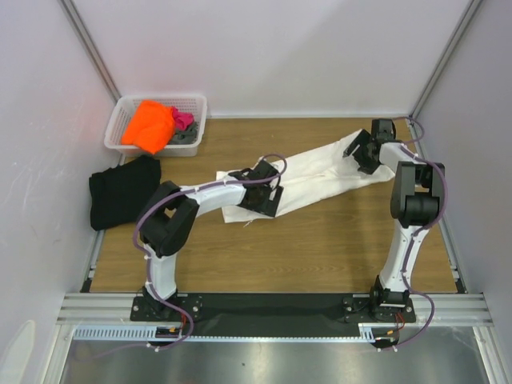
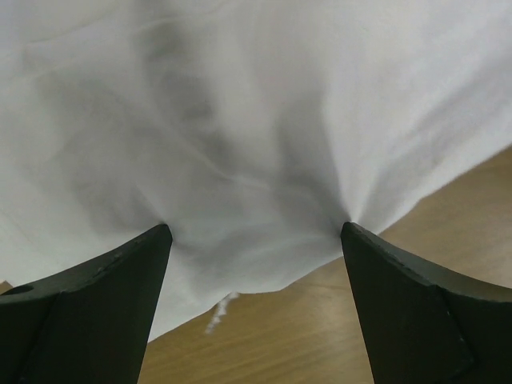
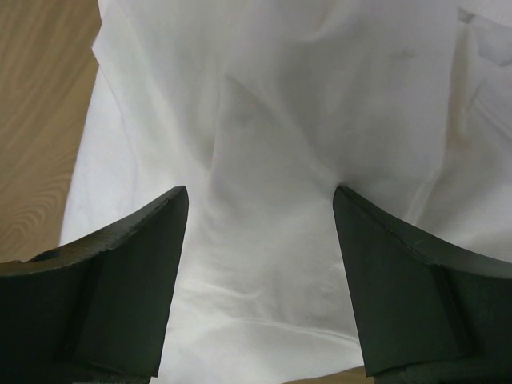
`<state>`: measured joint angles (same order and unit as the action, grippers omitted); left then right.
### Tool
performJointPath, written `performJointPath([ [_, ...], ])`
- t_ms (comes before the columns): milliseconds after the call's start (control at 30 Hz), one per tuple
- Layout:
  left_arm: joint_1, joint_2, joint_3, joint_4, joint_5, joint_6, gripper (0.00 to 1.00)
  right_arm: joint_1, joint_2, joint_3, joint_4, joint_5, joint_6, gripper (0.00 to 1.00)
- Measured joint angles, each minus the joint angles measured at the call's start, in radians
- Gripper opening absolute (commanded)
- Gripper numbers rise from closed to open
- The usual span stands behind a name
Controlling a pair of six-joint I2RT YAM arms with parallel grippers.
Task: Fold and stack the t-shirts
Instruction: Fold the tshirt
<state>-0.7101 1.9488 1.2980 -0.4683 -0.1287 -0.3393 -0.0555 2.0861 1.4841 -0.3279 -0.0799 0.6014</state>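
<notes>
A white t-shirt [image 1: 320,178] lies in a long band slanting across the wooden table. My left gripper [image 1: 266,200] is over its near-left end. In the left wrist view that gripper [image 2: 256,230] is open, both fingertips [image 2: 160,240] pressing into the white cloth [image 2: 256,120] just inside its edge, and the cloth puckers at each tip. My right gripper [image 1: 358,154] is over the far-right end. It is also open [image 3: 260,192], with its fingers [image 3: 152,240] set down on the white cloth [image 3: 272,104]. A black t-shirt [image 1: 122,192] lies folded at the left.
A white lattice basket [image 1: 192,104] at the back left holds an orange t-shirt [image 1: 148,126], a pink one [image 1: 183,120] and a grey one [image 1: 185,138]. White walls close the table in at the back and on both sides. Bare wood [image 1: 304,248] lies in front of the white shirt.
</notes>
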Motion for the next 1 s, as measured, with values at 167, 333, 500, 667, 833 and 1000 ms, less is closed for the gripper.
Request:
performJointPath([
  [167, -0.098, -0.031, -0.027, -0.023, 0.025, -0.087, 0.93, 0.014, 0.112, 0.148, 0.045, -0.024, -0.015, 0.78],
  [333, -0.202, -0.089, -0.084, -0.042, 0.126, -0.19, 0.93, 0.06, 0.19, 0.246, 0.093, -0.027, -0.039, 0.79],
  [500, -0.291, -0.107, -0.107, -0.015, 0.225, -0.253, 0.93, 0.156, 0.277, 0.377, 0.095, -0.033, -0.073, 0.79],
  [667, -0.354, -0.106, -0.107, -0.013, 0.264, -0.271, 0.93, 0.258, 0.316, 0.431, 0.114, -0.042, -0.099, 0.79],
  [833, -0.374, -0.122, -0.1, -0.083, 0.242, -0.27, 0.95, 0.309, 0.377, 0.58, 0.006, -0.092, -0.13, 0.79],
  [1000, -0.351, -0.219, -0.061, -0.203, 0.149, -0.262, 0.96, 0.326, 0.364, 0.689, -0.116, -0.136, -0.16, 0.82],
])
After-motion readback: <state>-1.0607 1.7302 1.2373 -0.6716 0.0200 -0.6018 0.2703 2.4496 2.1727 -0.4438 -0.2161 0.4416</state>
